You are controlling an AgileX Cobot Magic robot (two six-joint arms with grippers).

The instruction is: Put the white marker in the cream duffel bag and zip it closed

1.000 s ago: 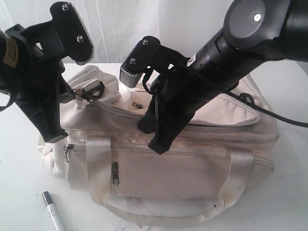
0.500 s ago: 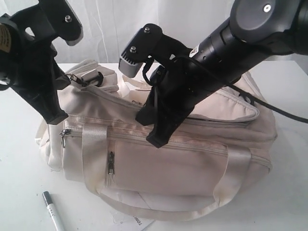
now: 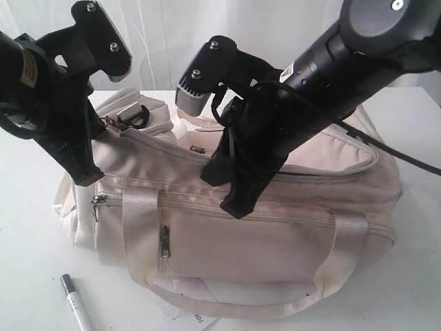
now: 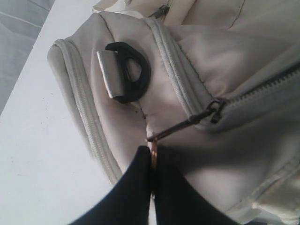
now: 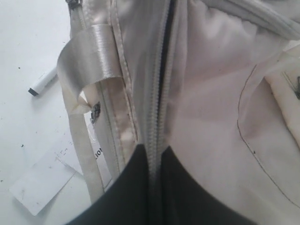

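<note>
bright diffuse light, blown-out whites, soft shadows, blurred close foreground

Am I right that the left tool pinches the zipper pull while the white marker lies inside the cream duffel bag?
No: the exterior view shows the white marker on the table beside the cream duffel bag, not inside. The left tool does pinch the zipper pull.

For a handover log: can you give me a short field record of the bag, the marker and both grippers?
bag: large cream fabric duffel bag, lying on the white table
marker: slim white marker with a dark grey cap, on the table in front of the bag, outside it
left gripper: shut on the ring of a metal zipper pull at the bag's end
right gripper: shut on the bag's top zipper seam
top zipper: dark gap showing, not fully closed
</note>
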